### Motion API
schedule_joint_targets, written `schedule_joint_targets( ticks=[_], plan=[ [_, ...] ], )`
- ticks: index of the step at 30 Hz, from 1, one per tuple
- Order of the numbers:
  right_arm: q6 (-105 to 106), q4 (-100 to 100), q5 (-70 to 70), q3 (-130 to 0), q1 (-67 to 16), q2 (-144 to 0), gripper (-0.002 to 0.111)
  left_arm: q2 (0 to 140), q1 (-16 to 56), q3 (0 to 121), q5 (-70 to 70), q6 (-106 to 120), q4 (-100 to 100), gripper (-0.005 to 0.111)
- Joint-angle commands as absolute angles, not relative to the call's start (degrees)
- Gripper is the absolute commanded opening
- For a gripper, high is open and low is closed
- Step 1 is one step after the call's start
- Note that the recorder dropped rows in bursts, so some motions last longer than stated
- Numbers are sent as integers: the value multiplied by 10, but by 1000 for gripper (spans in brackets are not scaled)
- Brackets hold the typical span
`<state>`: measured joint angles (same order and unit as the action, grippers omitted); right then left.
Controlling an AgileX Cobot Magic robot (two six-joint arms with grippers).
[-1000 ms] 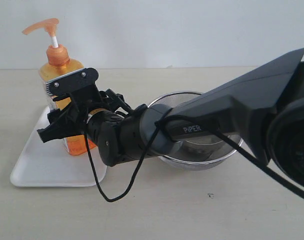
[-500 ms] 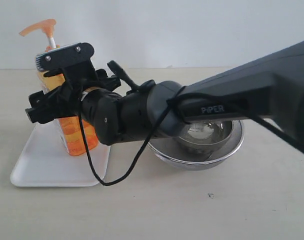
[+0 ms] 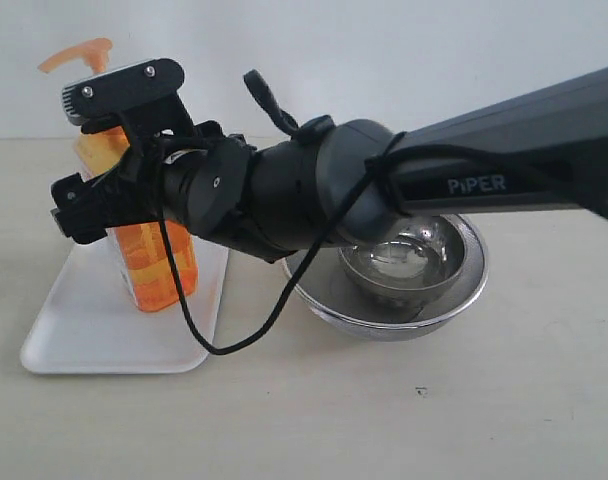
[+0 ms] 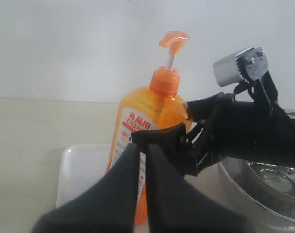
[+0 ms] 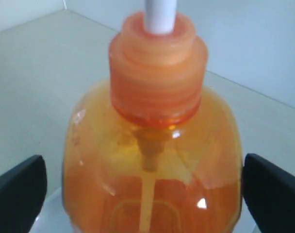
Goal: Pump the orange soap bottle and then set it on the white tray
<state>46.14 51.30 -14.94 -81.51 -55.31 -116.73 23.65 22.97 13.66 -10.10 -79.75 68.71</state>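
Observation:
The orange soap bottle (image 3: 156, 262) (image 4: 148, 110) (image 5: 152, 160) stands upright on the white tray (image 3: 84, 335) (image 4: 79, 167), its pump head up on the white stem. My right gripper (image 3: 106, 195) (image 5: 145, 190) is open at the bottle's shoulder, one dark finger (image 5: 19, 187) on each side, and the bottle rests on the tray by itself. My left gripper (image 4: 142, 148) is shut and empty, a little way back from the bottle's label; the exterior view does not show it.
Nested round steel bowls (image 3: 414, 270) (image 4: 271, 179) sit right of the tray, under my right arm. A loose black cable (image 3: 214, 335) hangs from the right wrist over the tray's near corner. A white wall closes the far side of the table.
My right gripper has spread its jaws wider and risen from the bottle's lower body to its shoulder. The arm lifted off the bowls. The bottle stayed on the tray.

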Motion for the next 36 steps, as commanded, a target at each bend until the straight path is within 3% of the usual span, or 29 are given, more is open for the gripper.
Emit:
schedule_joint_targets(
  ticks=[1, 19, 22, 24, 28, 29, 33, 36],
  plan=[
    [474, 520, -115, -815, -552, -1139, 101, 234, 230, 136, -108, -801, 684, 5],
    [474, 528, -58, -685, -552, -1015, 100, 236, 230, 136, -125, -807, 685, 5],
    [483, 528, -60, -654, -552, -991, 84, 249, 230, 136, -124, -839, 711, 5],
    [485, 528, -60, -639, -552, -983, 62, 262, 230, 136, -123, -860, 738, 5],
    [508, 528, -65, -628, -550, -976, 6, 304, 230, 141, -149, -955, 835, 5],
    [519, 530, -72, -627, -548, -976, 0, 318, 230, 141, -154, -976, 858, 5],
    [542, 532, -100, -627, -528, -976, 0, 377, 230, 141, -204, -1134, 999, 5],
    [552, 532, -103, -627, -503, -978, 0, 425, 230, 154, -242, -1167, 999, 5]
  ],
)
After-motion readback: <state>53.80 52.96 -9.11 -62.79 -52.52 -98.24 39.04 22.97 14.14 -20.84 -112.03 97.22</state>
